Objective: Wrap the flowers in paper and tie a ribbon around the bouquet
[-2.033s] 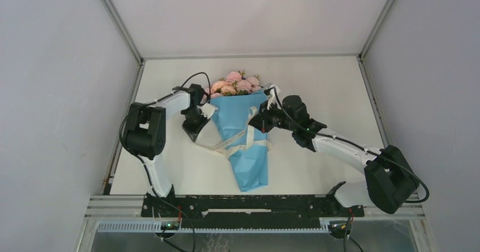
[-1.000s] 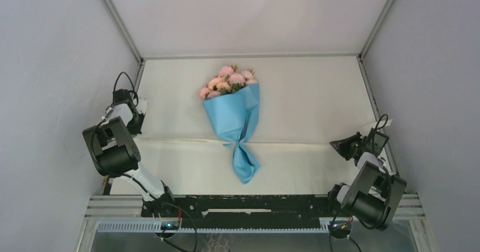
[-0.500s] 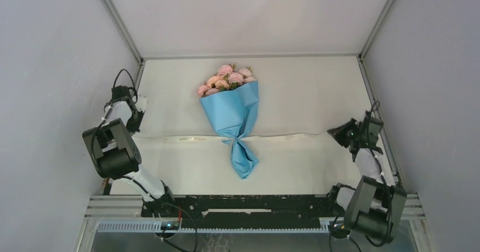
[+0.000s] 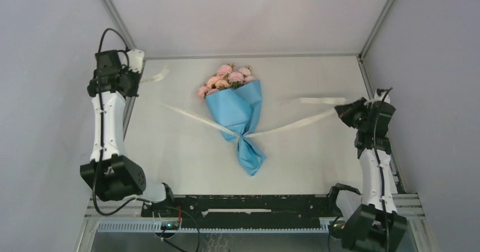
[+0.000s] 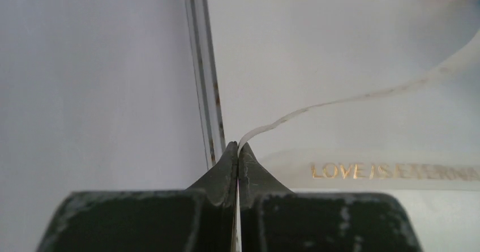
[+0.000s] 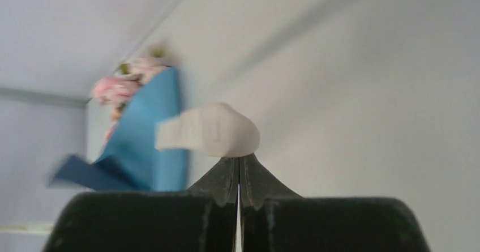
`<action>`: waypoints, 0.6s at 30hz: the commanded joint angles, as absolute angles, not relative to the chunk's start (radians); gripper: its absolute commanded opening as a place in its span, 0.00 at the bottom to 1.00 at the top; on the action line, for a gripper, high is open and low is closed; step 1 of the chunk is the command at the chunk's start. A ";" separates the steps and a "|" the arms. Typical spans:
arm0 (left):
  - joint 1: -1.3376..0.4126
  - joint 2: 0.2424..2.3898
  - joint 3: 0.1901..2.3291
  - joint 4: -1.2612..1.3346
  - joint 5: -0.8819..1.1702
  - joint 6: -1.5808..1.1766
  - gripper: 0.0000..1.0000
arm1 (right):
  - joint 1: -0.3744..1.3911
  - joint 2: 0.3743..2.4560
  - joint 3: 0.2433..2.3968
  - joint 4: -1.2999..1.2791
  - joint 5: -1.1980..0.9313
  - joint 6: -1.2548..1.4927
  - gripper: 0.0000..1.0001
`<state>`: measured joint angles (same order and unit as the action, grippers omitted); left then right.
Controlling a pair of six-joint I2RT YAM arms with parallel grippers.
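ribbon (image 5: 390, 171): left gripper (image 5: 238, 150) to right gripper (image 6: 239, 160)

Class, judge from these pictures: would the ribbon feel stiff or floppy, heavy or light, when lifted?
Probably floppy: the ribbon curls loosely past the right gripper. Likely light: it looks thin, edge-on at the left gripper.

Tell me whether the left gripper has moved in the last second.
Yes. The left gripper, shut on the ribbon, has travelled along the left side of the table, away from the arm bases, up to its far left corner.
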<state>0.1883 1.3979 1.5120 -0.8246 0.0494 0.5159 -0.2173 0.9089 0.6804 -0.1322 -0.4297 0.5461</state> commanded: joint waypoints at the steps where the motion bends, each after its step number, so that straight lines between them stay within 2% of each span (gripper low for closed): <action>1: 0.312 1.496 1.518 -0.909 0.017 0.532 0.00 | -0.282 0.882 0.644 -0.211 -0.474 0.553 0.00; 6: 0.192 1.369 1.531 -0.983 0.199 0.497 0.00 | -0.070 0.865 0.693 -0.357 -0.352 0.525 0.00; 7: 0.158 1.349 1.544 -1.015 0.251 0.489 0.00 | -0.032 0.860 0.693 -0.397 -0.334 0.520 0.05; 9: 0.082 1.308 1.567 -1.082 0.354 0.474 0.00 | 0.035 0.854 0.693 -0.499 -0.312 0.511 0.20; 11: 0.017 1.265 1.578 -1.130 0.434 0.470 0.00 | 0.071 0.836 0.693 -0.592 -0.273 0.509 0.50; 12: -0.019 1.246 1.578 -1.141 0.476 0.460 0.00 | 0.081 0.814 0.697 -0.630 -0.241 0.506 0.75; 13: -0.043 1.226 1.576 -1.150 0.519 0.450 0.00 | 0.094 0.785 0.706 -0.660 -0.189 0.502 0.87; 15: -0.068 1.202 1.585 -1.176 0.624 0.432 0.00 | 0.156 0.726 0.741 -0.680 -0.064 0.486 0.94; 18: -0.089 1.191 1.633 -1.207 0.720 0.389 0.00 | 0.372 0.749 0.826 -0.641 0.123 0.388 0.95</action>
<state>-0.0723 1.2110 1.5524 -1.1374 0.5079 0.4606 0.1703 0.7555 0.6846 -0.6434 -0.1425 0.4995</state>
